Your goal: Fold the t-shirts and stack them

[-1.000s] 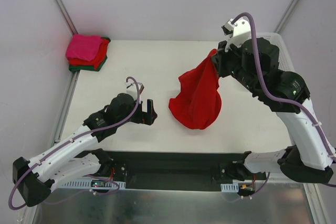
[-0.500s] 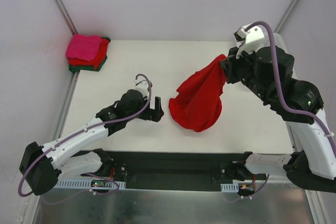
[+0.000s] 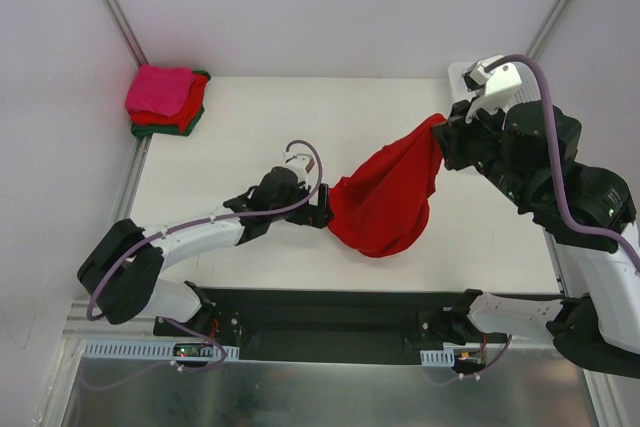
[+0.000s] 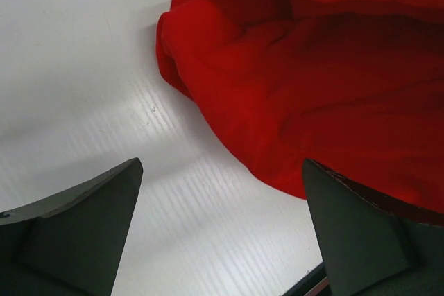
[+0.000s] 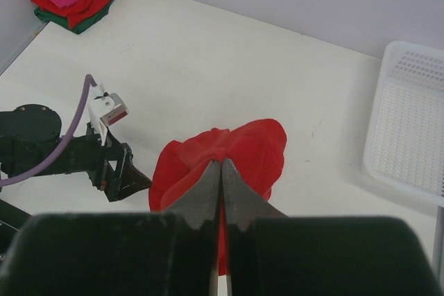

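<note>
Top external: the right claw [image 3: 445, 133] is clenched on one end of the red t-shirt [image 3: 385, 202] and has drawn it to the right over the last second. The cloth now stretches in a slope, its lower bulk resting on the desk [image 3: 260, 137]. The left claw [image 3: 322, 215] has meanwhile reached across, and it now sits just beside the shirt's left edge. That suggests a second grasp is next, to spread the shirt for folding. The folded stack [image 3: 165, 102] lies at the far left corner, with hot pink on top.

Left wrist: this claw is released, its fingers [image 4: 76, 220] wide apart with nothing between them. The shirt's rumpled edge lies just ahead, which can also be made out from above.

Right wrist: the jaws are pressed together on a ridge of red cloth. A white lattice basket [image 5: 409, 123] stands to the right, largely hidden behind the arm in the overhead view.
</note>
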Robot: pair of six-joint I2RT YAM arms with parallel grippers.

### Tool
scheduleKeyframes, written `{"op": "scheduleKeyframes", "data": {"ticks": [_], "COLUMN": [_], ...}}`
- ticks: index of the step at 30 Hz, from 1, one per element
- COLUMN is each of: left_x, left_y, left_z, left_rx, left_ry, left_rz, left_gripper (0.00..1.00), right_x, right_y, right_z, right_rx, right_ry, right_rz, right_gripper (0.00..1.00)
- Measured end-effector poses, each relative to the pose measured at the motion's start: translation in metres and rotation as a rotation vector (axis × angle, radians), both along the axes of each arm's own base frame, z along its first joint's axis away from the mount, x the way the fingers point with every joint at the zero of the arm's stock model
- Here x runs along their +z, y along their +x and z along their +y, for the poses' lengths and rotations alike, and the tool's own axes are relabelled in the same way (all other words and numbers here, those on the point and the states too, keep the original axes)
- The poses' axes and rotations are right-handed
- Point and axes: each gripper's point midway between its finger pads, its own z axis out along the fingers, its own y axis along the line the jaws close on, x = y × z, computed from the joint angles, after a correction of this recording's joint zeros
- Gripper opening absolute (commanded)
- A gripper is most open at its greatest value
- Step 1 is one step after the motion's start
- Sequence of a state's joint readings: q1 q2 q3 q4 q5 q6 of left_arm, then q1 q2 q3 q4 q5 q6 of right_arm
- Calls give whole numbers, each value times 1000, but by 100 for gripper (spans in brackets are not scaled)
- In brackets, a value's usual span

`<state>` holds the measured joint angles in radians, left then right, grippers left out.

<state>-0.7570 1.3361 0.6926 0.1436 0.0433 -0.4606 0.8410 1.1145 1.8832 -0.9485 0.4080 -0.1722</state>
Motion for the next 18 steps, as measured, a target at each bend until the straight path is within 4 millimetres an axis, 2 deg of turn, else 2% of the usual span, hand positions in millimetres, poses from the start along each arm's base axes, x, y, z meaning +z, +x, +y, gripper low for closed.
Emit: {"op": "scheduleKeyframes", "data": {"ticks": [5,12,18], "left_x": [-16,-19,-34], "left_y": [6,18,27], "left_z": [-11,-16,-21], "left_rx": [-9,1,8], "left_ry": [-12,-27,-13], "left_rz": [19,5,20], "left_gripper": [99,99,95], "right_x": [-2,-4,-5], "right_y": [-4,-6,-7], "right_z": [-4,-7,-8], "right_rx": [-1,-2,-3], "right_ry": [3,2,2], "right_rz": [1,5,6], "right_gripper": [1,2,1]}}
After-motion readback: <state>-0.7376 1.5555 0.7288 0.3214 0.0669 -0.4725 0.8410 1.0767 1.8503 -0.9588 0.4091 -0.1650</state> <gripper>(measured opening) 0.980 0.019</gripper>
